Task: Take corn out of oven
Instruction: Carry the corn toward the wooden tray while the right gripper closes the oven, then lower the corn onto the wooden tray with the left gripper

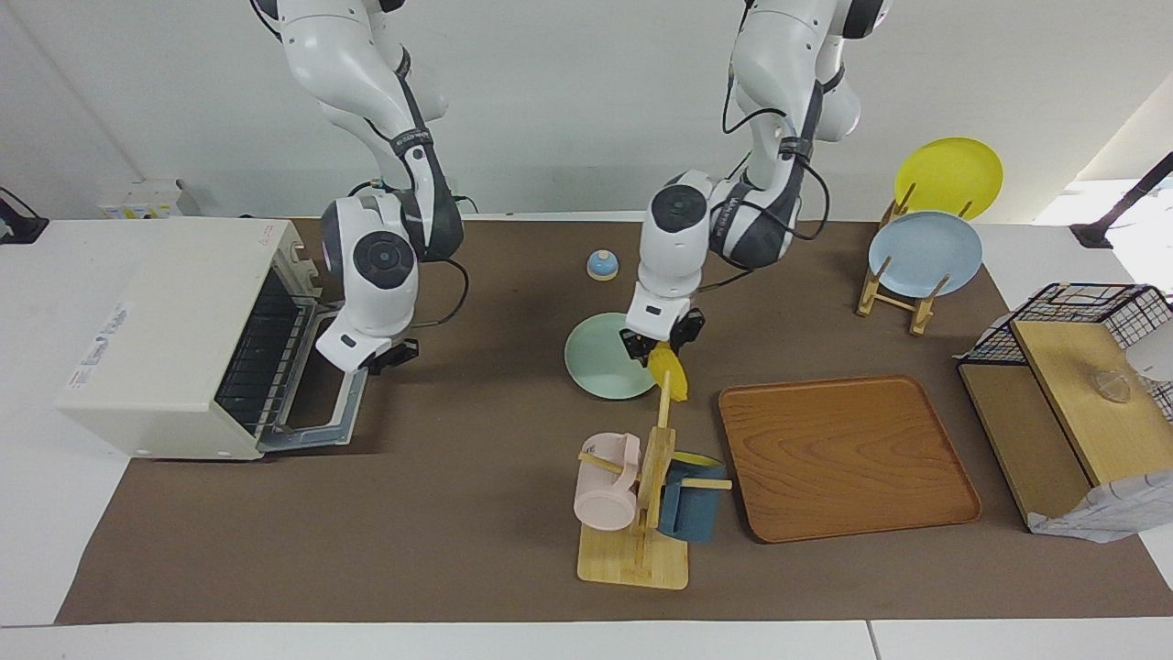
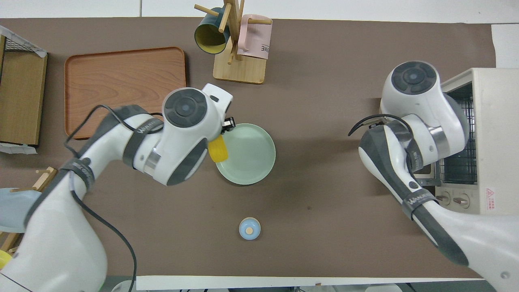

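The corn [image 1: 669,374] is a small yellow cob held in my left gripper [image 1: 654,350], which is shut on its upper end. It hangs tilted just above the rim of a light green plate [image 1: 596,367], on the side toward the left arm's end. In the overhead view the corn [image 2: 217,149] shows at the plate's [image 2: 249,156] edge under the left wrist. The cream-white oven [image 1: 174,330] stands at the right arm's end with its door [image 1: 321,408] folded down open and its wire rack bare. My right gripper [image 1: 385,353] hovers over the open door. The oven [image 2: 492,134] also shows in the overhead view.
A wooden mug rack [image 1: 641,513] with a pink and a blue mug stands farther from the robots than the plate. A wooden tray [image 1: 843,458] lies beside it. A small blue knob [image 1: 602,264], a plate rack [image 1: 903,298] and a black wire basket [image 1: 1081,307] are also on the table.
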`<action>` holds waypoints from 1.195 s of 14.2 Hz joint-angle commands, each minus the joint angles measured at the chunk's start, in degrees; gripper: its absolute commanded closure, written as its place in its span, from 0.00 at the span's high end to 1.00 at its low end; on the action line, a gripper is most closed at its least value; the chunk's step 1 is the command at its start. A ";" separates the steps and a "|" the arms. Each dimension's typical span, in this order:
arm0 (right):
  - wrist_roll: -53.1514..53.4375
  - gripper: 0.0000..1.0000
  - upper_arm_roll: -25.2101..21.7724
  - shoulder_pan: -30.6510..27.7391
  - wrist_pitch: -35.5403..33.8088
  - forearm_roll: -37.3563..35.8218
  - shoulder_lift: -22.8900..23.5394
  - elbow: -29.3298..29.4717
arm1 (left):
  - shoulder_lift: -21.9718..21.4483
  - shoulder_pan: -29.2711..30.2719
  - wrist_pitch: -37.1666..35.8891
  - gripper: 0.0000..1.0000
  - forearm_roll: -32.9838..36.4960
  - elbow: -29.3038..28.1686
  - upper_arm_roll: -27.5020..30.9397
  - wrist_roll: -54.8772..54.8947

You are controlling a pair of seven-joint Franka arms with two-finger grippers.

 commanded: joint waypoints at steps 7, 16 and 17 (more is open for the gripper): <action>-10.10 1.00 -0.96 -11.79 -12.98 20.45 -14.63 10.71 | 10.24 23.24 3.97 0.00 -3.01 10.58 -0.17 34.08; -10.01 1.00 -2.27 -9.61 -23.91 19.67 -14.89 16.80 | 8.16 24.83 3.20 1.00 -2.39 10.43 0.27 36.74; -10.01 1.00 -4.37 -6.72 -24.09 19.49 -14.98 16.72 | 5.01 25.35 -1.26 1.00 -2.39 10.25 0.27 36.39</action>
